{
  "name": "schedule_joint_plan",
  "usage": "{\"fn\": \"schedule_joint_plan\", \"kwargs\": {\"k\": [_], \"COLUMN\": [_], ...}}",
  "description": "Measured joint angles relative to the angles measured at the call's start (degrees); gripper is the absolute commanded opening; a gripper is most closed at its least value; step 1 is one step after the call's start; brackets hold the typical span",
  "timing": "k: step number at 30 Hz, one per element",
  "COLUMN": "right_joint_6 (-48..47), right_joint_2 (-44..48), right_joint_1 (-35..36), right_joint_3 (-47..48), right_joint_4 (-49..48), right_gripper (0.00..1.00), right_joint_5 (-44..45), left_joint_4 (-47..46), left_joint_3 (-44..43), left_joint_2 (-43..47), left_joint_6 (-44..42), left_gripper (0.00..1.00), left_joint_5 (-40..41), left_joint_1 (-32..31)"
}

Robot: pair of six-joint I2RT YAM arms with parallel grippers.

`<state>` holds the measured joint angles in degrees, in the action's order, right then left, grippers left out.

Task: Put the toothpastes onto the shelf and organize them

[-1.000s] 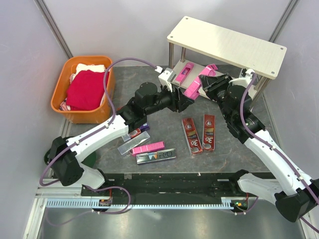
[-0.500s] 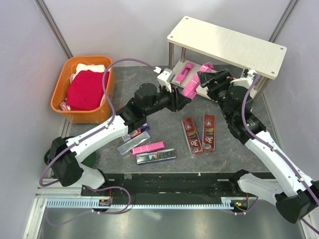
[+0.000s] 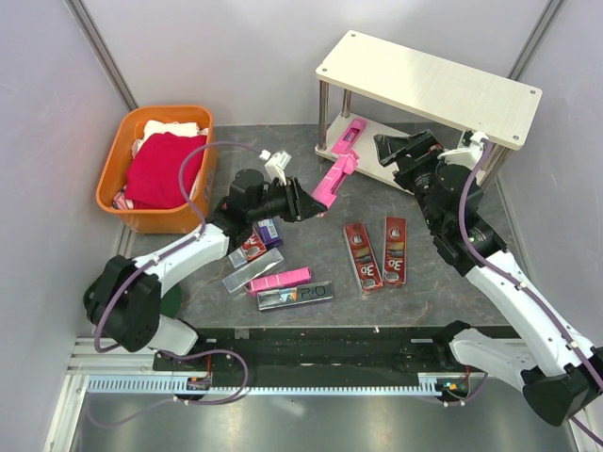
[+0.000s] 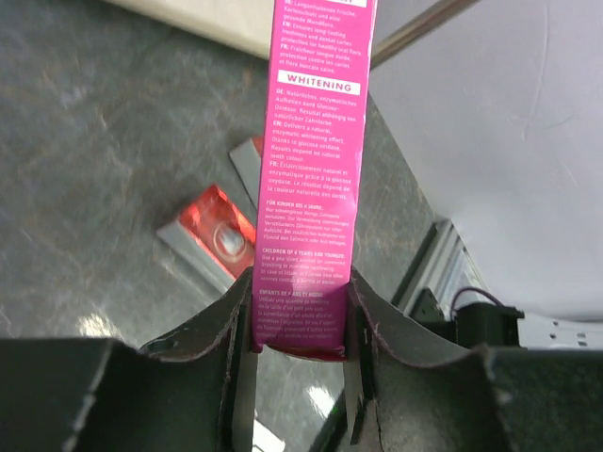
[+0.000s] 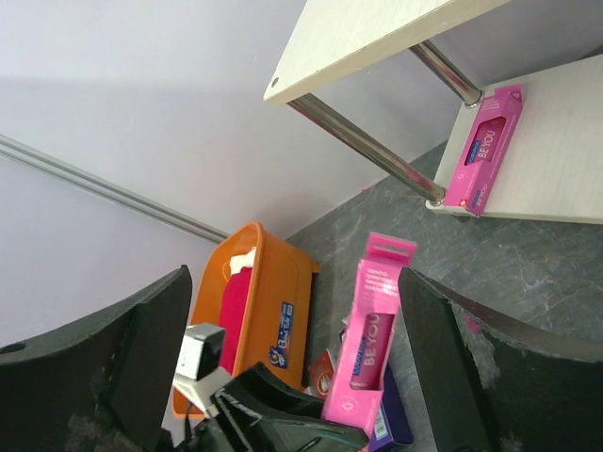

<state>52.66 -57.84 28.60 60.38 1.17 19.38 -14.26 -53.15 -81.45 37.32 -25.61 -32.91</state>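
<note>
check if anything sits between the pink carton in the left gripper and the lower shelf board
Nothing visible lies between the held pink carton and the lower board. On the board, though, another pink carton takes the left end, and the open right gripper hangs close by.
</note>
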Motion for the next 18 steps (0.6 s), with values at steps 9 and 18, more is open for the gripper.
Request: {"fn": "schedule_joint_plan", "kwargs": {"k": [9, 18], "right_joint_6": [-3.1, -6.1], "right_joint_2": [0.8, 0.8], "right_joint_1": [0.0, 0.0], "right_joint_3": [-0.6, -0.6], "right_joint_4": [1.5, 2.5], "right_gripper": [0.98, 0.98], "right_joint_5": [0.0, 0.3], "left_joint_4": [-8.4, -10.1], "left_joint_3": [2.8, -5.8], "left_joint_2": [-9.8, -18.3], "left_joint_6": [8.0, 11.1], "left_gripper": [0.02, 0.02], "left_joint_5": [-10.2, -14.3], "left_joint_1": [2.7, 2.6]}}
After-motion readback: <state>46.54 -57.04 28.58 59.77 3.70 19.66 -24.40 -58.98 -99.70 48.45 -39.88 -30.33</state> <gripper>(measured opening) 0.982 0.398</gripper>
